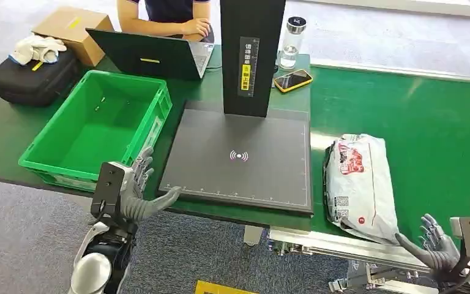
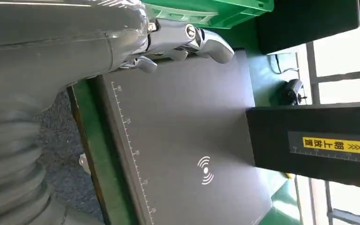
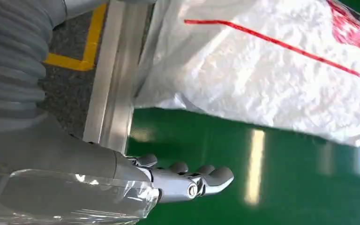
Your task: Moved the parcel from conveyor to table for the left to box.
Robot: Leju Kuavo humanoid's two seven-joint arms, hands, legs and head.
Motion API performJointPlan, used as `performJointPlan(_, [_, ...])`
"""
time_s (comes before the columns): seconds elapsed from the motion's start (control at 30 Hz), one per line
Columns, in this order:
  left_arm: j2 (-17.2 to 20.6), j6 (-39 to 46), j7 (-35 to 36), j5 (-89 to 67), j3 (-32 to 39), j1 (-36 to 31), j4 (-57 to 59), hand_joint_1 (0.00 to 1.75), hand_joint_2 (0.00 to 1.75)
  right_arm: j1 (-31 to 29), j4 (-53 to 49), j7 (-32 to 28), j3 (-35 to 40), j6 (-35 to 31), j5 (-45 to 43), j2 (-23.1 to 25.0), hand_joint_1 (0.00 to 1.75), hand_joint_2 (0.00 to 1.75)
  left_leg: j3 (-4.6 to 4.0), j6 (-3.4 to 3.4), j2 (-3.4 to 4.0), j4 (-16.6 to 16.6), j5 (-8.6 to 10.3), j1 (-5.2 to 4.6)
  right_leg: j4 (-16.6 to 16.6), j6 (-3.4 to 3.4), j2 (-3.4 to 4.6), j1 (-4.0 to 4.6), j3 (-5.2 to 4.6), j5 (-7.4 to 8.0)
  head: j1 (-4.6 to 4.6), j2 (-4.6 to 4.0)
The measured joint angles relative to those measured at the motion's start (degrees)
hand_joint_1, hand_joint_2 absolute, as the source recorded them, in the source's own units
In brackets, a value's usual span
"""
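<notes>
The parcel (image 1: pixel 359 184) is a white plastic mailer with red print, lying on the green conveyor belt (image 1: pixel 440 141) near its left edge; its crinkled white skin with a red line shows close up as the parcel (image 3: pixel 281 61) in the right wrist view. My right hand (image 1: pixel 436 248) hovers open at the belt's near edge, just right of the parcel's near corner, holding nothing. My left hand (image 1: pixel 136 193) is open in front of the table's near edge, between the green crate (image 1: pixel 98 125) and the black scanner pad (image 1: pixel 242 156). The crate looks empty.
A black upright post (image 1: pixel 252 55) stands at the back of the pad. Behind it lie a phone (image 1: pixel 292 80), a water bottle (image 1: pixel 292 41) and a laptop (image 1: pixel 153 55), with a person (image 1: pixel 168 15) seated there. A cardboard box (image 1: pixel 73 33) and black bag (image 1: pixel 33 76) sit far left.
</notes>
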Motion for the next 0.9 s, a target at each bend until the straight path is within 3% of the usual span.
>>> performJointPlan(0.07, [0.0,0.0,0.0,0.0,0.1,0.1,0.0,0.0,1.75,-0.2,-0.5,0.0,0.0,-3.0,-0.6,0.3,0.0,1.75,0.0,0.0,0.0,0.0,0.0,0.0,0.0,0.0,0.0,0.0,-0.01,0.0,0.0,0.02])
performJointPlan(0.17, [0.0,0.0,0.2,-0.5,0.1,0.2,0.0,0.0,1.75,-1.1,-0.7,1.8,-0.9,-16.9,-0.3,1.1,0.0,1.75,0.0,0.01,-0.03,0.0,0.0,0.0,0.0,0.0,-0.04,-0.01,0.0,0.0,0.02,0.02])
performJointPlan(0.23, [0.0,0.6,0.6,-0.6,0.2,0.3,0.0,0.0,1.75,-1.4,-0.6,2.6,-1.2,-20.8,-0.6,1.3,0.0,1.75,-0.02,-0.01,0.02,0.0,-0.01,0.0,0.0,0.0,0.03,0.0,0.01,0.0,0.02,0.02])
performJointPlan(0.4, [0.0,1.6,0.8,-0.8,0.2,0.8,-0.2,0.0,1.75,-3.8,2.3,3.9,0.9,-21.2,-1.4,1.3,0.0,1.75,0.04,0.0,0.16,0.0,-0.01,0.0,0.0,0.0,0.17,0.0,-0.02,0.01,-0.02,0.02])
performJointPlan(0.73, [0.0,1.6,1.3,-0.8,0.2,0.9,-0.5,0.0,1.75,-8.3,11.4,2.9,5.0,-29.1,0.6,1.2,0.0,1.75,0.03,-0.01,0.12,0.0,0.01,0.01,0.0,0.0,0.12,0.01,-0.01,0.01,0.0,0.02])
performJointPlan(0.9, [0.0,1.5,1.6,-0.4,0.2,1.0,-0.7,0.0,1.75,-9.2,15.1,0.5,7.8,-25.8,1.0,1.4,0.0,1.75,0.04,-0.02,0.13,0.0,0.0,0.06,0.0,-0.01,0.15,0.06,0.01,0.01,0.0,0.0])
